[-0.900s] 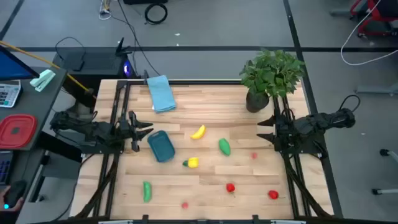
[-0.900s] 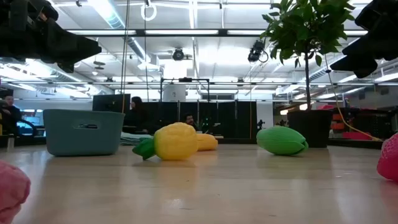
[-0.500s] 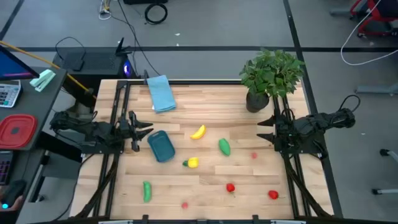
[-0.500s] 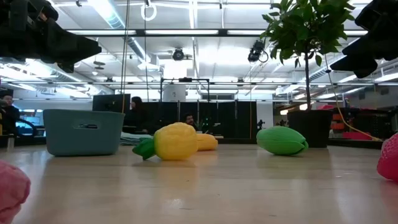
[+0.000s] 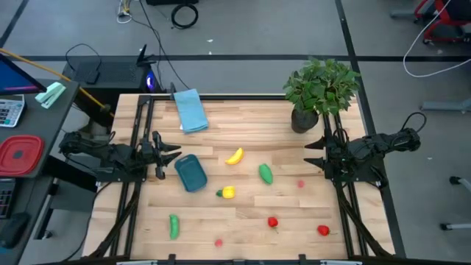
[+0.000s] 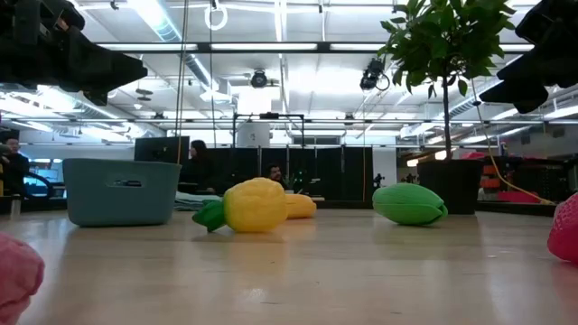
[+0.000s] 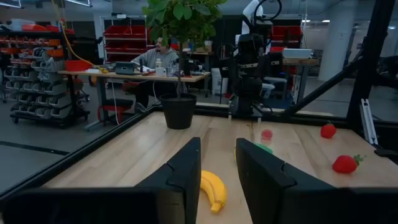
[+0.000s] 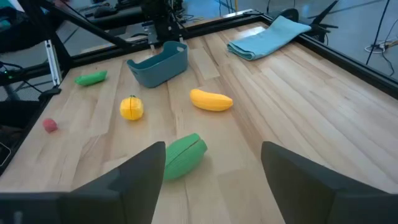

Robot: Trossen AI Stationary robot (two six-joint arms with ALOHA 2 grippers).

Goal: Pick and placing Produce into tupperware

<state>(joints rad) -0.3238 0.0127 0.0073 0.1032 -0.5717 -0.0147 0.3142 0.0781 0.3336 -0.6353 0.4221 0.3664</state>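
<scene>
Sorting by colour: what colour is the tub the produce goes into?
Dark teal-blue tub, clearest in the right wrist view.

I'm seeing the tupperware sitting near the table's left edge, the banana lying just beside it, both grippers hovering at opposite edges.

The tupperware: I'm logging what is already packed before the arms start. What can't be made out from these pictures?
- Low view: the tupperware wall hides its inside.
- Right wrist view: the tub's near wall covers its floor.
- Low view: a red piece is cut off by the right edge, a pink one by the left.
- Left wrist view: the left gripper fingers partly cover the banana.
</scene>
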